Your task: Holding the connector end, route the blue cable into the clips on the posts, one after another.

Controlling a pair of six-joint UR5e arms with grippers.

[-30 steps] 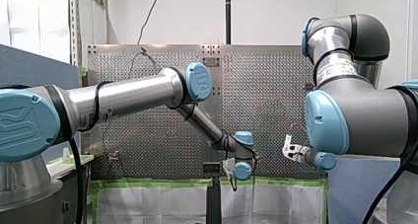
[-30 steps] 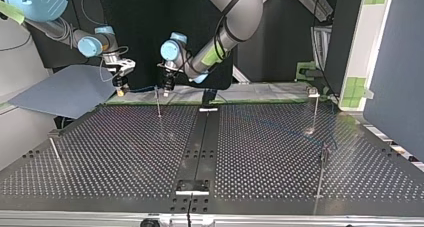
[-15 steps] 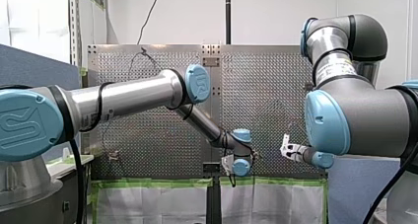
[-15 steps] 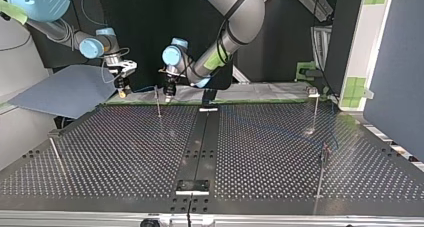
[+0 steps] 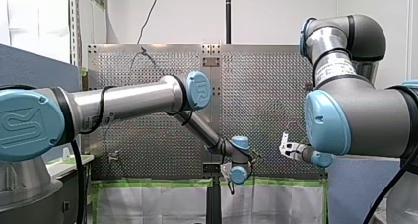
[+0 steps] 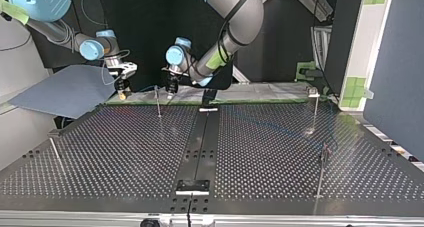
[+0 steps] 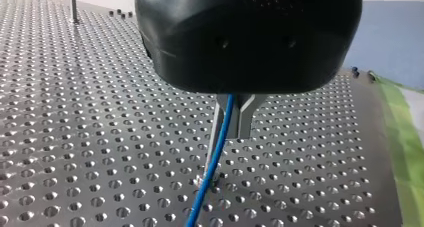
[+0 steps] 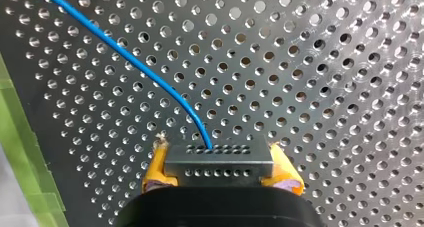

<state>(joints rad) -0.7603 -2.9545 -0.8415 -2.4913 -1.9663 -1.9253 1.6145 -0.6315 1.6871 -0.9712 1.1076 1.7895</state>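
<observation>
Top view, left: my right end effector (image 6: 121,90) is closed firmly on the connector (image 8: 218,159).
Middle: the blue cable (image 8: 120,49) passes the post (image 6: 158,101); my left end effector (image 6: 171,90) pinches it.
Progress: this clip seemingly pending; others unclear.

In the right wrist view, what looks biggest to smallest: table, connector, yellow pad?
1. perforated table
2. grey connector
3. yellow pad
The connector and pad sit close to the camera, so their true sizes are unsure.
</observation>
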